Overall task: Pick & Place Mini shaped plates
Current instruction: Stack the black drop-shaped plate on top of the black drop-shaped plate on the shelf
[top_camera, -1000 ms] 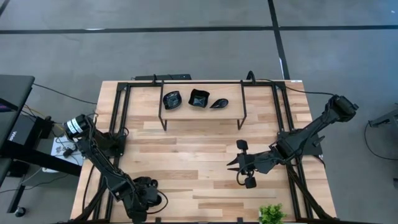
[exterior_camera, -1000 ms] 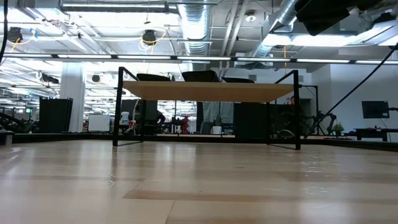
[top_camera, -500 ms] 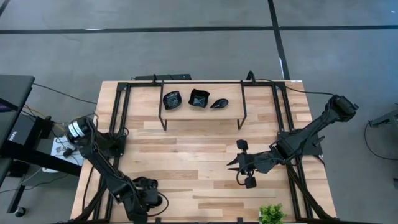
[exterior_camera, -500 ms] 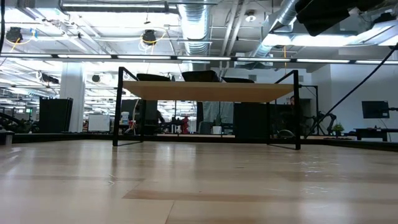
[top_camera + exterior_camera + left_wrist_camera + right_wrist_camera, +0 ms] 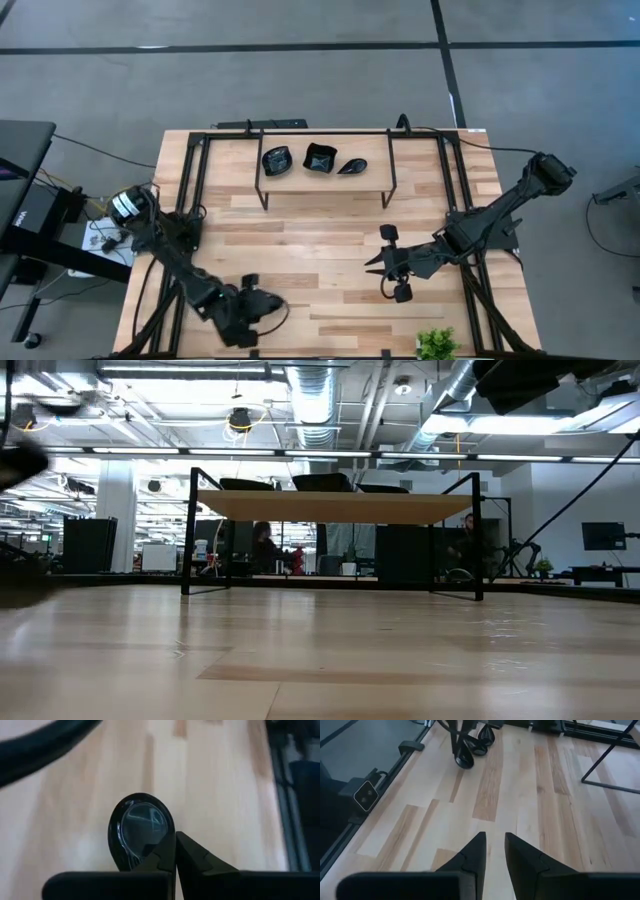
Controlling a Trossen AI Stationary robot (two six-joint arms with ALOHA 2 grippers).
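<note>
resting on a raised wooden shelf (image 5: pixel 322 176) at the far side of the table (image 5: pixel 320 250), three glossy black mini plates are being shown side by side: a wavy-round plate (image 5: pixel 276 159), a square plate (image 5: pixel 320 158) and a teardrop plate (image 5: pixel 352 166). a fourth black plate (image 5: pixel 140 831), rounded and glossy, is being seen in the left wrist view, where its rim is being pinched between the pressed-together fingers of the left gripper (image 5: pixel 176 851), over the wood. in the high view that gripper (image 5: pixel 252 305) is being held near the table's front left corner, well apart from the shelf. the right gripper (image 5: pixel 385 262) is being kept over the table's right half, its fingers (image 5: pixel 472 851) slightly parted and holding nothing. a small green plant (image 5: pixel 436 345) is being shown at the front edge.
</note>
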